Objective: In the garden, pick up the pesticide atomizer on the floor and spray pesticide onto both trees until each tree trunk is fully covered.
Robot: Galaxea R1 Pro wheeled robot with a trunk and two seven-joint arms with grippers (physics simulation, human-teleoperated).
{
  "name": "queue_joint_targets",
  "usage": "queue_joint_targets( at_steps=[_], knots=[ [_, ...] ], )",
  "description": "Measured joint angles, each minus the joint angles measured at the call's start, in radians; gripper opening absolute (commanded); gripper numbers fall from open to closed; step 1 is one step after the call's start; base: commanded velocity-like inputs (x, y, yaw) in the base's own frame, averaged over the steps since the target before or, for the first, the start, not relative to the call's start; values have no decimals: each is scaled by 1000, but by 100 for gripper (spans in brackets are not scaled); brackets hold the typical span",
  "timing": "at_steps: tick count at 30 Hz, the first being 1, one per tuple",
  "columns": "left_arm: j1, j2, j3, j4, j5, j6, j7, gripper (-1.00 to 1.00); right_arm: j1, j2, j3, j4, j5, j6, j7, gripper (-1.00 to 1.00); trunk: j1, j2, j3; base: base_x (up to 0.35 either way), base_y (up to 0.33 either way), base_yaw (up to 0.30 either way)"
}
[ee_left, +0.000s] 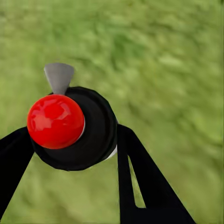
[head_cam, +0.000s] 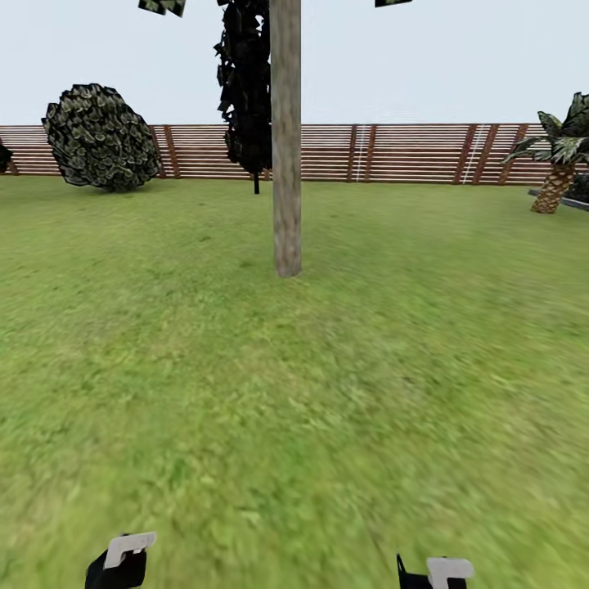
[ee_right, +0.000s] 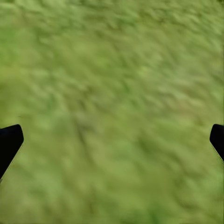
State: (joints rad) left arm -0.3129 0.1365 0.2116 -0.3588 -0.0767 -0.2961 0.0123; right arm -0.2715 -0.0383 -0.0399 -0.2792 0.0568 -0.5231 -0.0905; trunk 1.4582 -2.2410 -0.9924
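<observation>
**Atomizer in left claw, trunk dead ahead**

Left gripper [ee_left: 70,154] is clamped on the pesticide atomizer [ee_left: 81,133]: black round body w/ a red knob [ee_left: 55,121] facing the wrist cam and a small grey tab [ee_left: 59,77] sticking out past it. Black fingers [ee_left: 140,182] sit on both sides of the body, touching it. Right gripper [ee_right: 112,140] hangs over bare lawn, fingers spread wide, nothing betw them.

In head view the left gripper [head_cam: 121,563] and right gripper [head_cam: 438,571] show low at the frame edge; a tree trunk [head_cam: 285,139] stands ahead on the lawn [head_cam: 327,393], well apart from both arms. Slatted fence [head_cam: 393,153], round bush [head_cam: 102,137] and a palm [head_cam: 560,159] lie behind. No spray specks visible on the bark.

Handling, my read: atomizer looks small, rigid, prob light; the smooth rounded body could twist in the grip, so hold across the body's sides, keep knob and tab free
</observation>
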Motion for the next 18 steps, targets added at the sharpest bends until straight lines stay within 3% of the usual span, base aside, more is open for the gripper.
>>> queue_joint_targets(
  at_steps=[9, 18],
  knots=[
    [0, 0, 0, 0, 0, 0, 0, -100, 0, 0, 0, 0, 0, 0, 0, 100, 0, 0, 0, 339, 0, 18],
    [0, 0, 0, 0, 0, 0, 0, -100, 0, 0, 0, 0, 0, 0, 0, 100, 0, 0, 0, 339, 0, 183]
  ],
)
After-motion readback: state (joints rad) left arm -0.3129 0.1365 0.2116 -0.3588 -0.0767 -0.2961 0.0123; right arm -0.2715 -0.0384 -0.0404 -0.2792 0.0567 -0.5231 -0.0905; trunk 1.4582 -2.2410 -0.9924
